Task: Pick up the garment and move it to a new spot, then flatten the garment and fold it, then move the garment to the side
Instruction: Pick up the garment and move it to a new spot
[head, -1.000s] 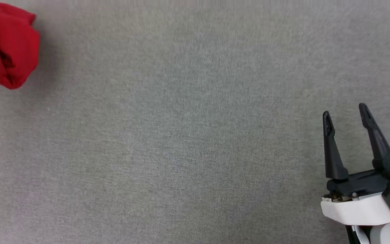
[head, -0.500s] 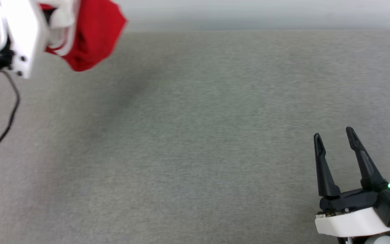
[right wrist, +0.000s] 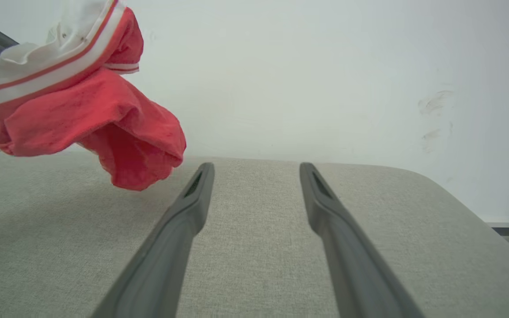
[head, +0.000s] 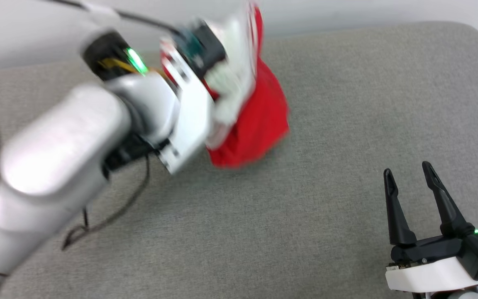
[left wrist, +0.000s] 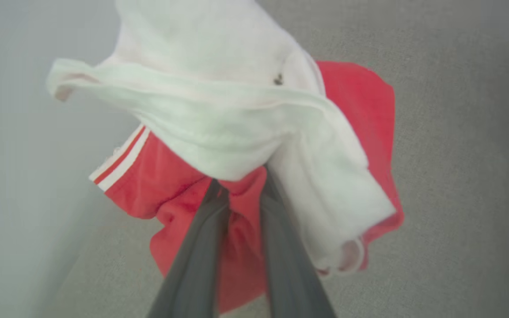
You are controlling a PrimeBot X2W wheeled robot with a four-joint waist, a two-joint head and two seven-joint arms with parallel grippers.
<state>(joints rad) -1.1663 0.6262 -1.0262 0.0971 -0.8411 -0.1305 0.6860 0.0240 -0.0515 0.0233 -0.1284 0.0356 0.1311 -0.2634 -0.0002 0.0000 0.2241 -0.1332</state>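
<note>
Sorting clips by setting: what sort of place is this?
Probably a plain indoor room, perhaps a test space: a grey fabric-covered surface with a rounded corner stands against a bare, scuffed white wall.

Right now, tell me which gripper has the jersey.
The left gripper, shut on the hanging red-and-white jersey; the right gripper stands open, empty, apart from it.
</note>
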